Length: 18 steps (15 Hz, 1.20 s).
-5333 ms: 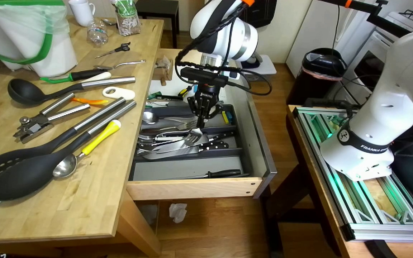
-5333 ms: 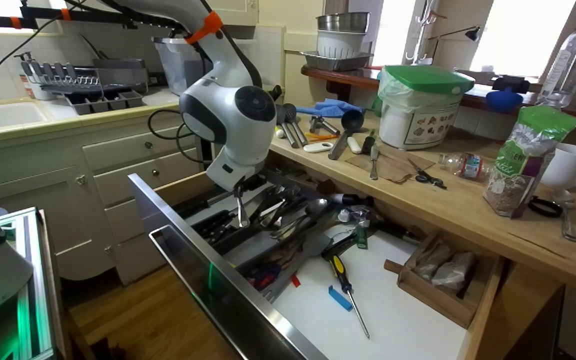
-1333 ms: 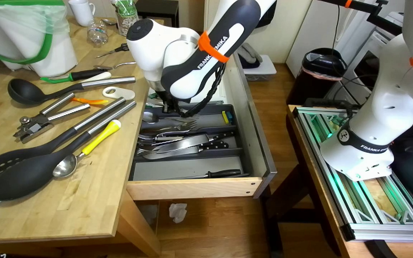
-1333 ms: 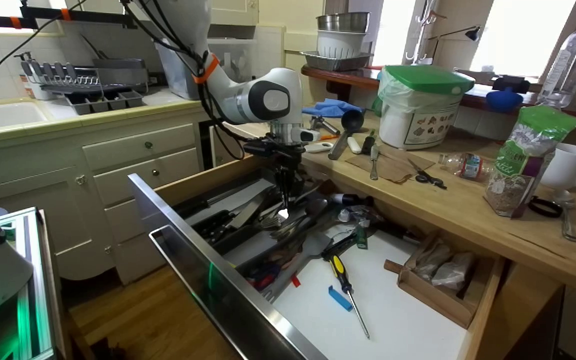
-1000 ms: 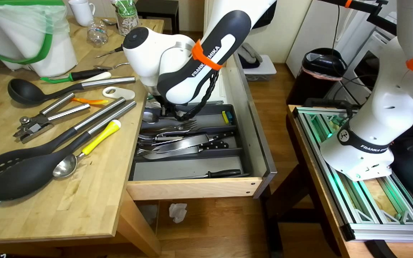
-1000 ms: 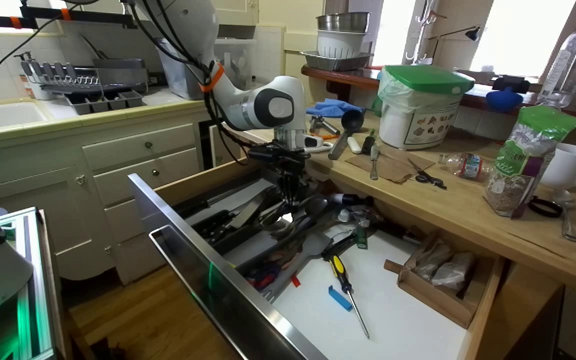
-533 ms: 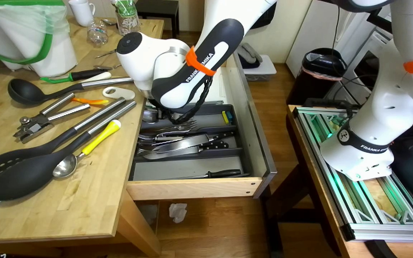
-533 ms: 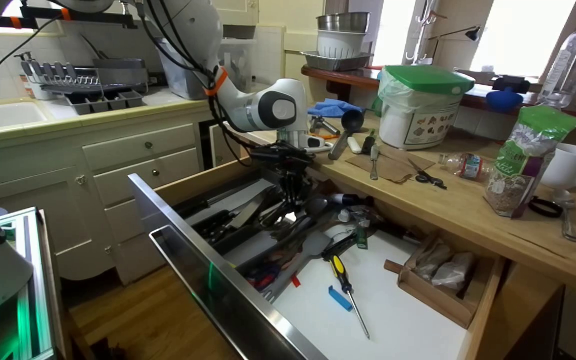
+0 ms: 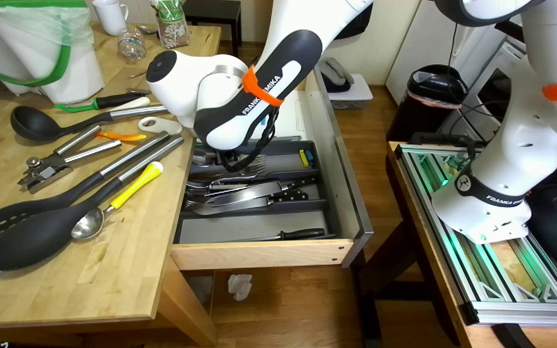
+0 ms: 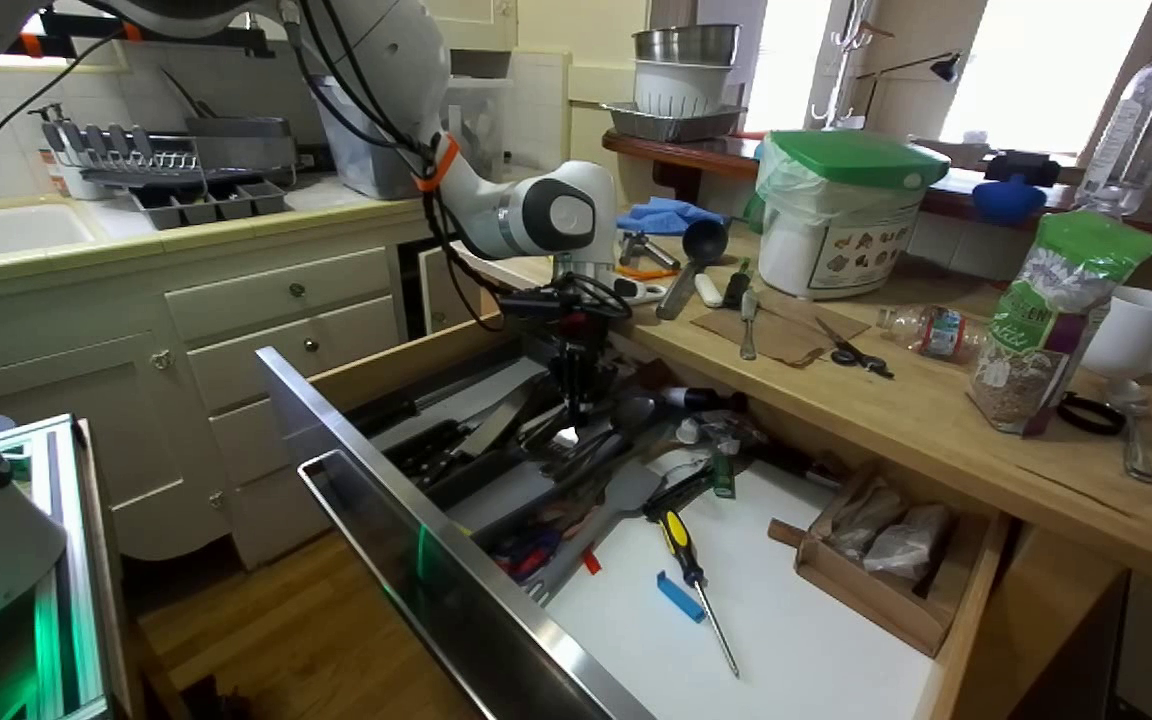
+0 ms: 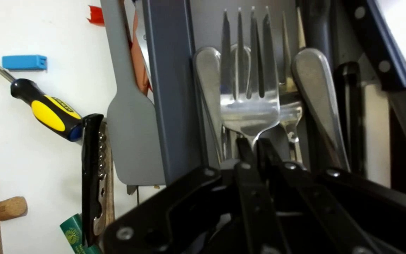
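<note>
Clamping a fork (image 11: 250,113), the nearly closed pincer (image 11: 254,145) may let it slip or twist if tines (image 11: 226,63) snag neighbouring cutlery (image 11: 316,83).

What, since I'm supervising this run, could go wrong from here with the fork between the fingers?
Twisting: the fingers close on the fork just behind its head, so a knock could swivel or loosen it.
Snagging: in the wrist view a second fork shows close beside it, and moving might hook or shift that one.
Bumping: the cutlery tray's wall stands near on one side, so a sideways move could strike it.
</note>
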Each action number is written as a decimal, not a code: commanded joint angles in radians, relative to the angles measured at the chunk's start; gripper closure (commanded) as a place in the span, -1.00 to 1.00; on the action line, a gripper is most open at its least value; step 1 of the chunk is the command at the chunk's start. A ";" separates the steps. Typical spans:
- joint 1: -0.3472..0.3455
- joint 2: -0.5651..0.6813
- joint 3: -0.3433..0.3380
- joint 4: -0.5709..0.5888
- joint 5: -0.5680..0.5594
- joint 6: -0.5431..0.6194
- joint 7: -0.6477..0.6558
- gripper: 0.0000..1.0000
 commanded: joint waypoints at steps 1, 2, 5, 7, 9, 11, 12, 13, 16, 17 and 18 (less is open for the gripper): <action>0.004 0.041 0.002 0.069 0.003 -0.070 -0.004 0.95; 0.001 0.043 0.006 0.072 0.005 -0.073 -0.008 0.95; 0.000 0.050 0.010 0.084 0.005 -0.084 -0.011 0.95; -0.001 0.052 0.013 0.086 0.005 -0.082 -0.013 0.95; -0.003 0.053 0.017 0.087 0.009 -0.078 -0.016 0.95; -0.005 0.058 0.022 0.091 0.010 -0.069 -0.023 0.95; -0.006 0.061 0.025 0.094 0.012 -0.066 -0.027 0.95; -0.005 0.062 0.027 0.096 0.011 -0.065 -0.030 0.95; -0.003 0.068 0.029 0.102 0.008 -0.069 -0.038 0.95; -0.004 0.068 0.031 0.102 0.010 -0.068 -0.046 0.95; -0.006 0.068 0.032 0.101 0.011 -0.068 -0.049 0.95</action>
